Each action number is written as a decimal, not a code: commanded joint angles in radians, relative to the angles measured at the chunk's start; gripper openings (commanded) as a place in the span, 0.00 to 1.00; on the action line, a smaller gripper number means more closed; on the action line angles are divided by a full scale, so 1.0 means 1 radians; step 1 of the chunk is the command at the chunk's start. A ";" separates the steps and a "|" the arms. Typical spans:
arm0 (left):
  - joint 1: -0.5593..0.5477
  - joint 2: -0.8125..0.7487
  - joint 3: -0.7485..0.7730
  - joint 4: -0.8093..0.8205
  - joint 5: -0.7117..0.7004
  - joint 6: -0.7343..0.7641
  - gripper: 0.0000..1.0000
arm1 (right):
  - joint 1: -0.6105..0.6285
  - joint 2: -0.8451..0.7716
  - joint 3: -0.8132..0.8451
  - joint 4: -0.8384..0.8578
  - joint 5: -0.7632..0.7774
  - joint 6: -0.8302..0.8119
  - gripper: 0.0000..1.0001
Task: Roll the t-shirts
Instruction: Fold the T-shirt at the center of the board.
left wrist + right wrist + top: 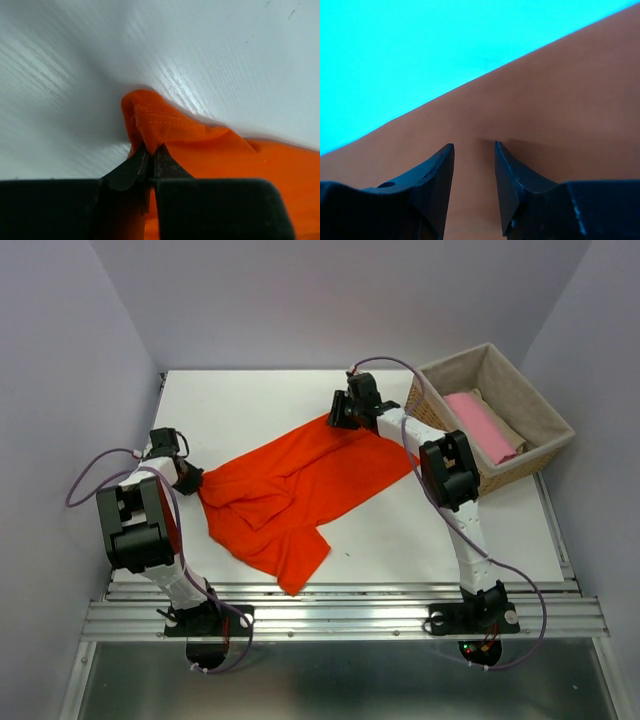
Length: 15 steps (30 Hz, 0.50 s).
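At the left edge of the white table (250,400), the left gripper (192,480) sits low at the near-left corner of the orange-red t-shirt (300,485). In the left wrist view its fingers (127,174) are pressed together on a stitched hem of the cloth, and the fabric rises in a small peak out of the pinch, so this gripper is closed on the shirt.

The shirt lies across the middle of the table on a diagonal, from the left gripper up toward the far right. It is rumpled, with folds running along its length, and one flap points toward the near edge of the table.

The right gripper (338,422) is at the shirt's far edge. Its wrist camera renders the colours oddly — the table looks cyan and the cloth brownish — but the fingers (437,175) plainly stand apart, with fabric lying flat under the gap and nothing held between them. Whether the tips touch the cloth I cannot tell.

At the far right stands a wicker basket (525,465) with a pale lining, just beside the right arm — inside it lies a rolled pink t-shirt (482,425).
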 commanded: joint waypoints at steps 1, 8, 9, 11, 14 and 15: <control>0.007 0.031 0.046 0.010 -0.034 -0.003 0.00 | -0.052 0.069 0.100 -0.027 0.001 0.000 0.43; 0.011 0.005 0.035 -0.027 -0.077 -0.017 0.00 | -0.098 0.155 0.163 -0.038 0.076 -0.003 0.42; 0.011 0.001 0.023 -0.025 -0.077 -0.021 0.00 | -0.098 0.161 0.166 -0.043 0.084 0.001 0.42; 0.010 -0.013 0.012 -0.025 -0.077 -0.027 0.00 | -0.107 0.175 0.165 -0.043 0.093 0.013 0.42; 0.011 -0.024 -0.006 -0.020 -0.089 -0.043 0.00 | -0.107 0.186 0.166 -0.041 0.095 0.024 0.42; 0.016 -0.029 -0.009 -0.022 -0.103 -0.050 0.00 | -0.107 0.187 0.171 -0.043 0.095 0.024 0.42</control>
